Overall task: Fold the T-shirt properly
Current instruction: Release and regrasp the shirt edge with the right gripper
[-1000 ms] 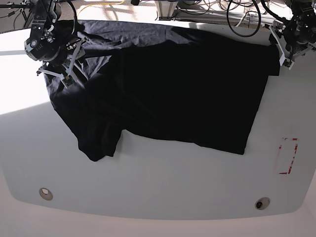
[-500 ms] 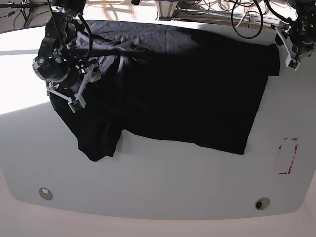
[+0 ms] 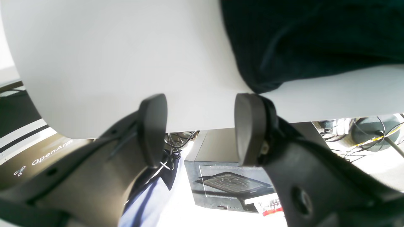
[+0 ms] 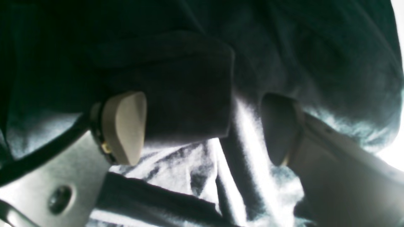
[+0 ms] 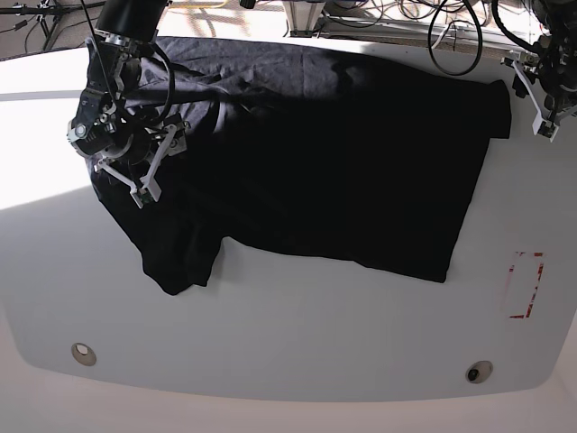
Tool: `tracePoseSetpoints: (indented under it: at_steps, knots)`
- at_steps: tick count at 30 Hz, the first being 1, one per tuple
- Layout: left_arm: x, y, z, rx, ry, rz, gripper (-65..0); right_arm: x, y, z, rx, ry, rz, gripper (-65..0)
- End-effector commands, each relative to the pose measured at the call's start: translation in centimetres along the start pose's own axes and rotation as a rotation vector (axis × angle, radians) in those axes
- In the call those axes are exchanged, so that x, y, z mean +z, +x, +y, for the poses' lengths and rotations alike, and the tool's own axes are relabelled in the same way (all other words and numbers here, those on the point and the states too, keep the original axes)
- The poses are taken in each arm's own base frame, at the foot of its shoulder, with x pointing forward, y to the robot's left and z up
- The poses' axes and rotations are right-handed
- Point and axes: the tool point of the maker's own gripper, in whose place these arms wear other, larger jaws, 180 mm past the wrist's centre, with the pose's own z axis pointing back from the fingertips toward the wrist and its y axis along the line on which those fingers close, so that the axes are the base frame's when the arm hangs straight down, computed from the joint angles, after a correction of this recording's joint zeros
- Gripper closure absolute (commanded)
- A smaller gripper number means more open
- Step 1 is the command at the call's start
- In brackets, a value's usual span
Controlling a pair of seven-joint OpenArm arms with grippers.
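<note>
The black T-shirt lies spread over the white table, with one sleeve pointing to the front left. My right gripper hovers over the shirt's left side. In the right wrist view this right gripper is open, its fingers wide apart over wrinkled cloth. My left gripper stands just off the shirt's back right corner. In the left wrist view the left gripper is open and empty, and one finger is close to the shirt's corner.
A red-edged rectangle is marked on the table near the right edge. Two round holes sit near the front rim. Cables hang behind the back edge. The left gripper is inside the table's edge.
My right gripper has come from the back left corner forward onto the shirt's left side, and its jaws have spread wider. The left gripper has drifted slightly right, away from the shirt's corner.
</note>
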Motion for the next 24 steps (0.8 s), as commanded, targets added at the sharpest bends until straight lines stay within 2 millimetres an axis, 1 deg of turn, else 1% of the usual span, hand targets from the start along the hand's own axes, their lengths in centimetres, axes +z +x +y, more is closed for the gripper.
tracePoseSetpoints:
  at_steps: [1, 2, 4, 6, 7, 8, 9, 12, 14, 19, 24]
  knots:
    - [0.5, 0.8, 0.5, -0.014, 0.015, -0.028, -31.1, 0.3, 1.2, -0.2, 0.011, -0.003, -0.036, -44.5]
    - [0.5, 0.8, 0.5, -0.014, 0.015, -0.028, -31.1, 0.2, 1.2, -0.1, 0.01, 0.0, -0.035, -42.6]
    - [0.5, 0.8, 0.5, -0.014, 0.015, -0.028, -31.1, 0.0, 1.3, 0.4, 0.0, 0.013, -0.042, -36.6]
    - [0.5, 0.7, 0.6, -0.014, 0.015, -0.026, -31.1, -0.1, 1.4, 0.8, -0.007, 0.02, -0.047, -29.8]
    - [0.5, 0.8, 0.6, -0.014, 0.016, -0.028, -31.1, -0.2, 1.5, 1.0, -0.008, 0.024, -0.048, -25.4]
    - [0.5, 0.9, 0.6, -0.013, 0.018, -0.032, -31.1, -0.2, 1.5, 1.0, -0.007, 0.025, -0.048, -23.0]
    - [0.5, 1.1, 0.7, -0.013, 0.021, -0.037, -31.1, -0.3, 1.5, 1.1, -0.008, 0.028, -0.051, -17.6]
    - [0.5, 1.3, 0.8, -0.011, 0.022, -0.04, -31.1, -0.3, 1.9, 1.2, -0.009, 0.031, -0.072, -6.8]
    - [0.5, 1.3, 0.8, -0.012, 0.021, -0.041, -31.1, -0.3, 2.1, 1.2, -0.009, 0.031, -0.084, -2.9]
    - [0.5, 1.4, 0.8, -0.013, 0.022, -0.041, -31.1, 0.1, 2.6, 1.0, -0.006, 0.019, -0.102, -2.4]
    - [0.5, 1.3, 0.8, -0.012, 0.021, -0.04, -31.1, 0.9, 3.4, 0.8, 0.013, -0.002, -0.129, -2.4]
